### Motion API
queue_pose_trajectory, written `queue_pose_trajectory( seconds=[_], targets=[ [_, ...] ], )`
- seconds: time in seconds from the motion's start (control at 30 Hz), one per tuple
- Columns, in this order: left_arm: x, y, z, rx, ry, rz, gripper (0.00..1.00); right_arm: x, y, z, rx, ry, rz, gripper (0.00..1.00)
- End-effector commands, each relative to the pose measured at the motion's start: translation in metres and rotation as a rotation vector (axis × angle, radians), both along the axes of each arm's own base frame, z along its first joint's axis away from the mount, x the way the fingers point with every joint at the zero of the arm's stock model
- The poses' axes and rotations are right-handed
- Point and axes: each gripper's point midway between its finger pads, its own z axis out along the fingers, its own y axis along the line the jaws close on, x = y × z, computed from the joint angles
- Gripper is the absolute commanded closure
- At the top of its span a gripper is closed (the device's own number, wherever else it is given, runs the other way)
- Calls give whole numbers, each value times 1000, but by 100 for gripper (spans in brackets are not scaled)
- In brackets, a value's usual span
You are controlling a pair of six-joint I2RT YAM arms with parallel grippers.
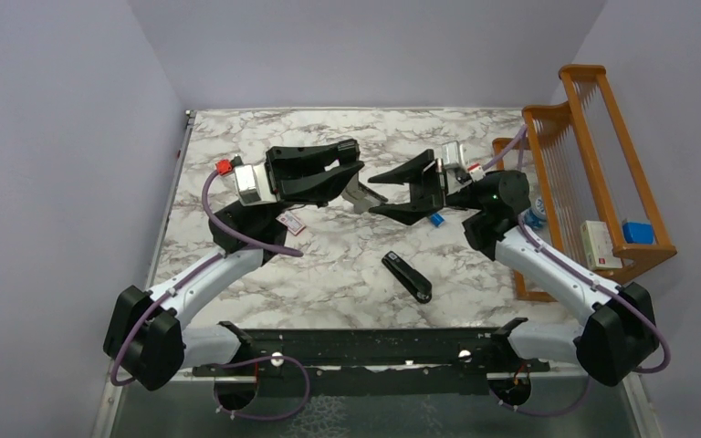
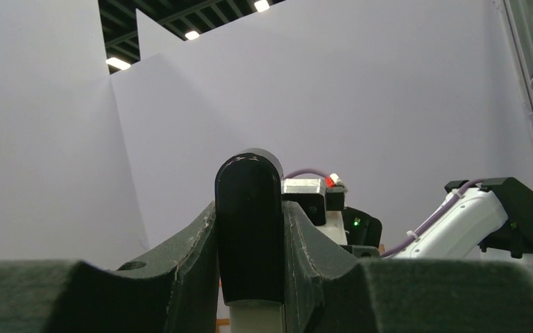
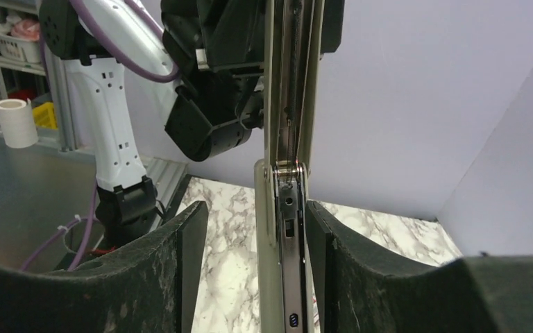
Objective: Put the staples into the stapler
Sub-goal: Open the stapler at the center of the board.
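Marble table point(image 1: 329, 274): a stapler point(image 1: 362, 196) is hanging above its centre, long axis running 11-to-5 o'clock, black end toward 11 and bare metal rail pointing to 5. The left gripper point(image 1: 354, 169) is clamping the black end between narrow jaws; the right gripper point(image 1: 381, 194) is standing roughly half open around the rail, one pad point(image 3: 319, 243) touching it, the other apart. A second black stapler point(image 1: 406, 276) is lying toward 5 o'clock, axis 10-to-4.

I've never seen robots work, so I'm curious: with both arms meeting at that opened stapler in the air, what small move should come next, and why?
Probably the right tool should close gently on the metal rail of the held stapler. The rail sits between its open fingers with a gap on one side, while the left tool clamps the stapler's black end, so steadying the rail looks sensible before loading.
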Motion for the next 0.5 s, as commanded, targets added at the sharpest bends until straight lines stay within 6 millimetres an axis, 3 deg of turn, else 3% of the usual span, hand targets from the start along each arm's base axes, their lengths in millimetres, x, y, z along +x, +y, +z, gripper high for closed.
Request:
queue_pose_trajectory(
  seconds=[0.0,0.33,0.47],
  targets=[
    [-55,33,42,-168,-256,-44,100,4,10,-4,-19,-36,5,45],
    [-57,31,40,-153,-248,-72,100,12,17,-7,-34,-32,8,47],
    [-57,31,41,-154,-244,-78,100,11,21,-12,-50,-4,40,54]
  ],
)
